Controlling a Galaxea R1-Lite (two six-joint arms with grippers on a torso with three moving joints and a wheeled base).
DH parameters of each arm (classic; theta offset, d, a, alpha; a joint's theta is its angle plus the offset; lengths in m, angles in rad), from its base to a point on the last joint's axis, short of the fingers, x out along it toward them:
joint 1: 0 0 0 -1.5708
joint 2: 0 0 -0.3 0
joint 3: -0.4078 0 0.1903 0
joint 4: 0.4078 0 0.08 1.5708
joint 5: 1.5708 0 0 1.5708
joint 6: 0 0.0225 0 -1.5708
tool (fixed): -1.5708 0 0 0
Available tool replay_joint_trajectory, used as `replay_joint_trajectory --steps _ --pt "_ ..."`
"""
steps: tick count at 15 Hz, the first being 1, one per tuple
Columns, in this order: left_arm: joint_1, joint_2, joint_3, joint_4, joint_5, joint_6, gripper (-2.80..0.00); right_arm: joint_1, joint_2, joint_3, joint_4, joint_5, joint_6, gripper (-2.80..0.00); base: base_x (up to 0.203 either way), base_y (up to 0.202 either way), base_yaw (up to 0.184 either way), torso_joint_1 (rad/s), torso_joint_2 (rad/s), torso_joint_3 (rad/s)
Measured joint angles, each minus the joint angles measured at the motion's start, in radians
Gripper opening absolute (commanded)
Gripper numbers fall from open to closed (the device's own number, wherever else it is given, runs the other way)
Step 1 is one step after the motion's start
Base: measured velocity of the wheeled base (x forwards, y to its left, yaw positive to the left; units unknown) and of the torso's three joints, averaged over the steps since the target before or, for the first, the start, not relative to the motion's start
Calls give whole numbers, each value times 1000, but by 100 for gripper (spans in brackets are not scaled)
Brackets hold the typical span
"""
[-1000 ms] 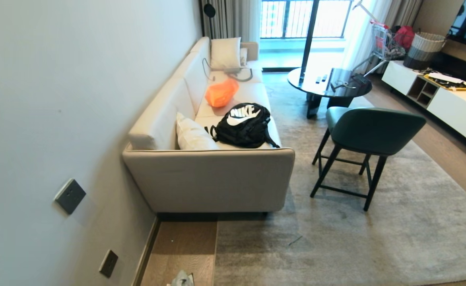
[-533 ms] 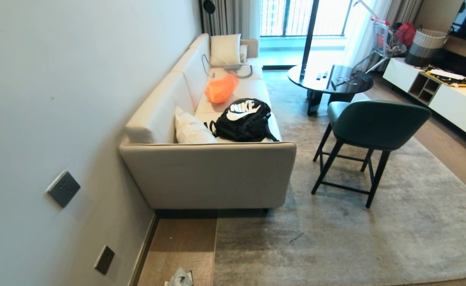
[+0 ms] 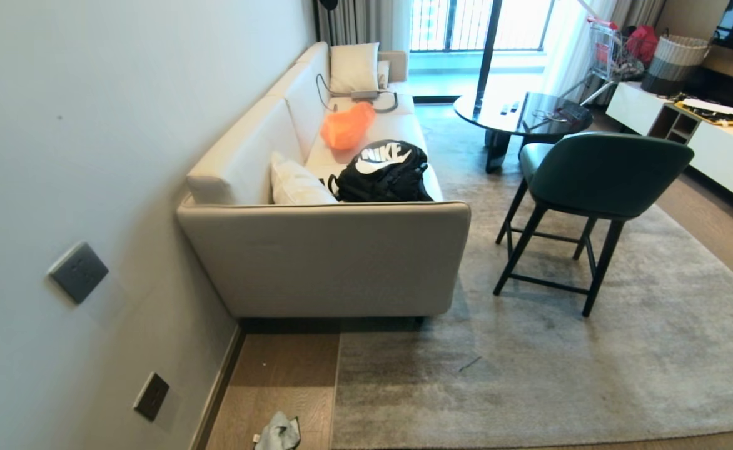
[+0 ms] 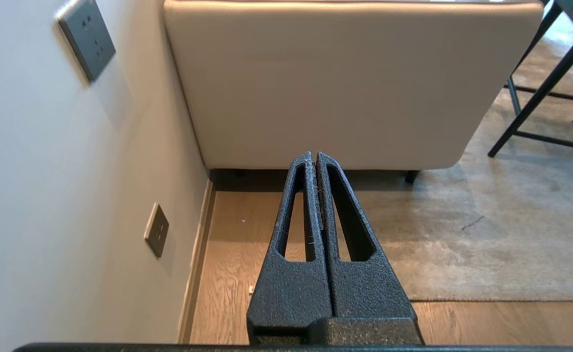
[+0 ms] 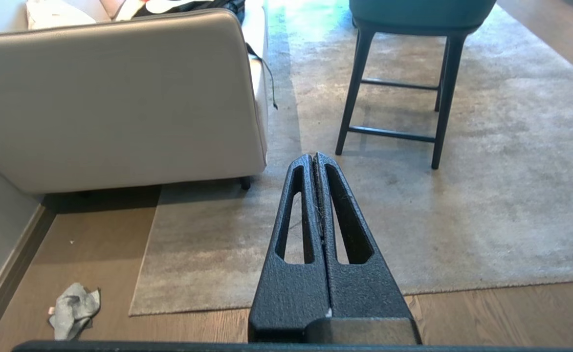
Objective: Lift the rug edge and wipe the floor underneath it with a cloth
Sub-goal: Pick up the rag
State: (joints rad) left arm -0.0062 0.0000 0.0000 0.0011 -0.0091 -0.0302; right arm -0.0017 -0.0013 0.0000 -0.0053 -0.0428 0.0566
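Observation:
The pale grey rug's left edge (image 3: 336,394) runs back from the near floor to the sofa, and its square corner (image 5: 132,312) lies flat on the wood floor (image 3: 272,387). A crumpled grey-blue cloth (image 3: 279,432) lies on the bare planks between wall and rug, also in the right wrist view as the cloth (image 5: 74,309). My left gripper (image 4: 314,155) hangs shut and empty above the floor strip (image 4: 228,274) in front of the sofa. Over the rug's near edge (image 5: 487,286) my right gripper (image 5: 313,156) is shut too, holding nothing. Neither arm shows in the head view.
A beige sofa (image 3: 323,262) stands against the wall, its end facing me. A green chair (image 3: 598,181) on dark legs stands on the rug at the right. Wall sockets (image 3: 151,395) and a baseboard (image 3: 216,400) line the left. A round dark table (image 3: 523,115) stands farther back.
The whole head view has shifted as the camera sank and came nearer; more of the cloth and near floor shows at the bottom. Nothing in the room has moved.

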Motion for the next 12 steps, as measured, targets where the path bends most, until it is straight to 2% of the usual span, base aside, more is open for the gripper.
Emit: replay_joint_trajectory --steps 6,12 --pt "0 0 0 1 0 0 -280 0 0 0 1 0 1 -280 0 0 0 -123 500 368" --pt "0 0 0 0 0 0 -280 0 0 0 1 0 1 -280 0 0 0 -57 460 397"
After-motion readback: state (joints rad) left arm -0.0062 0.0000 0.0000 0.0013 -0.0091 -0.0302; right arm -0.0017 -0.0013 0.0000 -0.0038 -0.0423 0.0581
